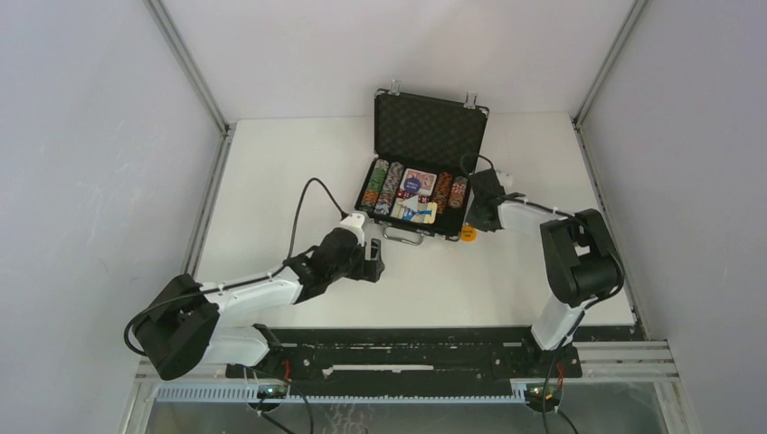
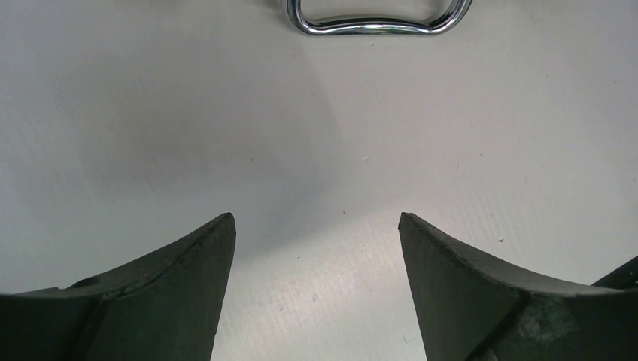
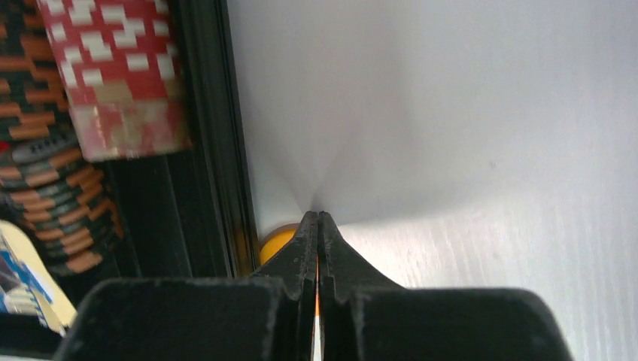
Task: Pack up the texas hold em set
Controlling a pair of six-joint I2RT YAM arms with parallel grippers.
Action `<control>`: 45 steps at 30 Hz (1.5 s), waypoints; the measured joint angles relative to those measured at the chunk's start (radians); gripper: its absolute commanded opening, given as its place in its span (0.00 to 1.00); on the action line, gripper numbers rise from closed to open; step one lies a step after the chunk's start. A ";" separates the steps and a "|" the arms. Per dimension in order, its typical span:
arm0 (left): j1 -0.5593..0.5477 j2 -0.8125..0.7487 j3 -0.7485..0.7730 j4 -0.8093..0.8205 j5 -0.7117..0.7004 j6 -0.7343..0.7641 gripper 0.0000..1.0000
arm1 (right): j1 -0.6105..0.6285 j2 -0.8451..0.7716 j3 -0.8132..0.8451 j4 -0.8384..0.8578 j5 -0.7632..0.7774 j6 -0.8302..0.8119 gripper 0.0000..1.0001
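Right claw, lower centre, sat shut by the yellow button, hold uncertain; next, likely opening again. Left claw gaped empty.

Both arms wear white shells with black joint housings. A black cable loops out behind the left claw, whose fingers are dark matte wedges. The right claw has thin black blades on a blocky body.

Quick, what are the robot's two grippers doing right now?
Left gripper: open, holding nothing.
Right gripper: closed, right at the orange button; whether it pinches the button cannot be told.
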 measured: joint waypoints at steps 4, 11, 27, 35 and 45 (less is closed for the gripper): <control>0.000 -0.014 0.000 0.000 0.000 0.000 0.84 | 0.048 -0.059 -0.069 0.002 0.029 0.019 0.00; 0.000 -0.027 0.000 0.000 0.000 0.000 0.84 | 0.174 -0.170 -0.180 -0.024 0.047 0.062 0.00; 0.000 -0.027 0.000 0.000 -0.001 -0.003 0.93 | 0.214 -0.361 -0.216 -0.171 0.140 0.054 0.79; 0.000 -0.026 0.000 0.000 0.000 -0.003 0.92 | 0.280 -0.280 -0.217 -0.203 0.156 0.058 0.75; 0.000 -0.026 0.000 0.000 0.000 -0.003 0.90 | 0.325 -0.237 -0.217 -0.195 0.190 0.082 0.64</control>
